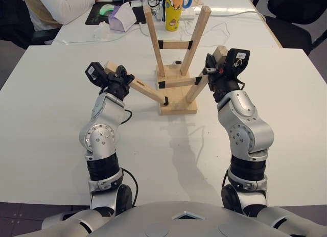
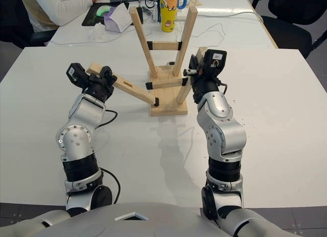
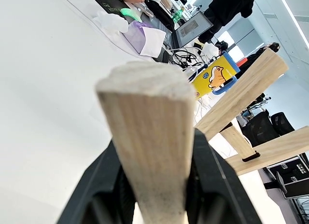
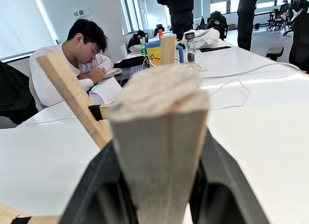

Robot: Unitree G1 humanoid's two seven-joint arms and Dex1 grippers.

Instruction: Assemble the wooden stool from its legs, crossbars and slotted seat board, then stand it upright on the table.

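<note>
Left eye view — left end effector (image 1: 124, 80) pinches slanted leg (image 1: 150, 92), right end effector (image 1: 210, 73) opposite leg (image 1: 194, 93).

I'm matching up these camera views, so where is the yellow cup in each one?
Left eye view: yellow cup top centre, between the two raised stool legs.
Right eye view: likewise between them.
Left wrist view: cup beyond the clamped leg, beside a raised leg.
Right wrist view: cup beside a raised leg.
Shared landmark: the raised legs.

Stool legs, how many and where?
4. The far-left leg and far-right leg stand in the seat board; the near-left leg slants in the left gripper, the near-right leg in the right gripper.
</note>
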